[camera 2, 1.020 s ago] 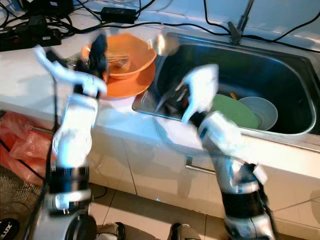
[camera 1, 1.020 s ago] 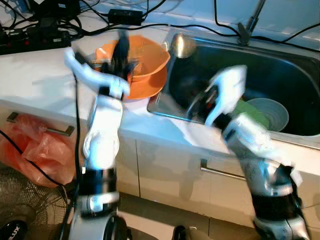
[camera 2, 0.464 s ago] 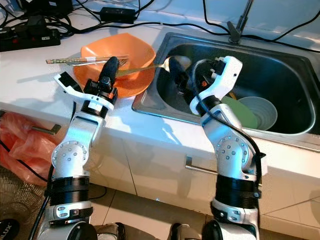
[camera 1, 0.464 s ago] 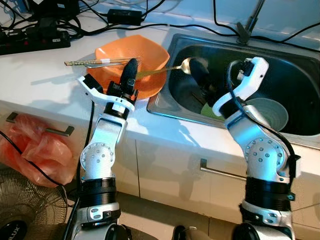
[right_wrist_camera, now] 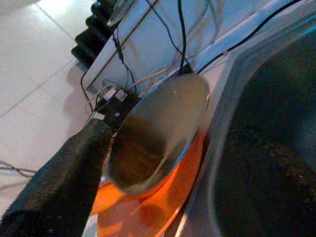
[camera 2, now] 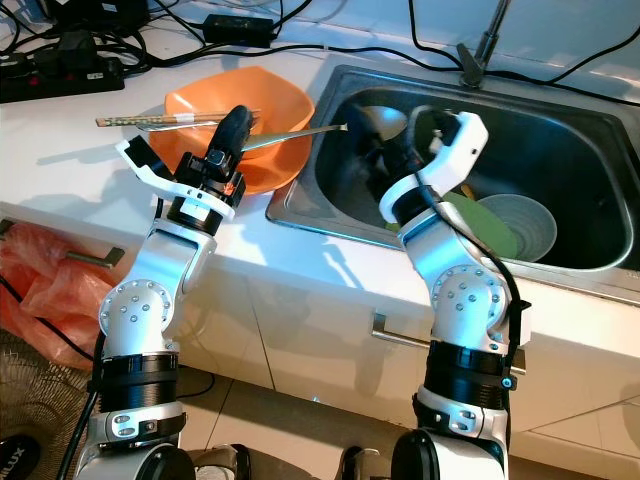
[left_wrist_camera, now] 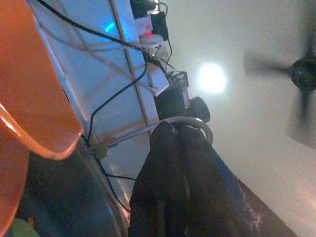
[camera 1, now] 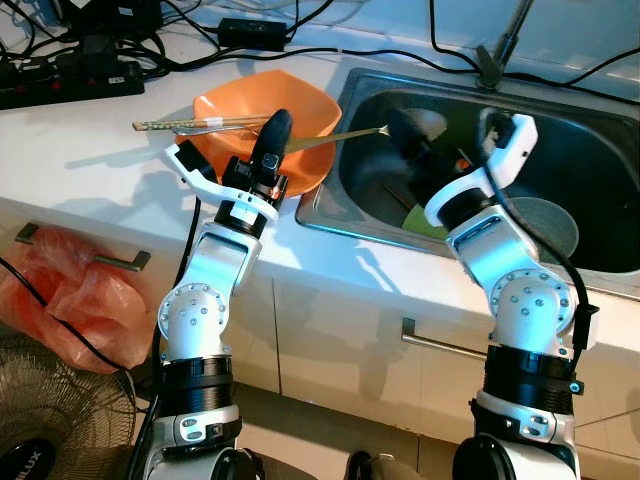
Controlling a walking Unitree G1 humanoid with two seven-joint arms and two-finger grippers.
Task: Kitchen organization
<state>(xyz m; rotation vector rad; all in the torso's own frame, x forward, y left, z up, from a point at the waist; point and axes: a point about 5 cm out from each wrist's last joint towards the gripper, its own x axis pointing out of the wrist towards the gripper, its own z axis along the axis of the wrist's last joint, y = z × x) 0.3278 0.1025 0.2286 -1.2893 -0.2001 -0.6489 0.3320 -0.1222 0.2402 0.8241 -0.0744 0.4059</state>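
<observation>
A long metal spoon (camera 1: 340,135) reaches from the orange bowl (camera 1: 240,105) out over the left edge of the steel sink (camera 1: 335,222). My left gripper (camera 1: 279,122) points upward at the bowl's near rim and is shut on the spoon's handle. My right gripper (camera 1: 407,136) is open above the sink, at the spoon's scoop end. In the right wrist view the scoop (right_wrist_camera: 158,133) lies right beside one black finger (right_wrist_camera: 74,168). A pair of chopsticks (camera 1: 190,123) rests across the orange bowl.
A pale bowl (camera 1: 550,215) and a green plate (camera 1: 425,222) lie in the sink. The faucet (camera 1: 495,60), a power strip (camera 1: 70,75) and cables line the back of the white counter. A red bag (camera 1: 60,290) hangs by the cabinet, above a fan (camera 1: 40,420).
Both arms were blurred in motion a second ago and now move slowly. The spoon has come down and shifted right over the sink. My right gripper has risen to its scoop.
</observation>
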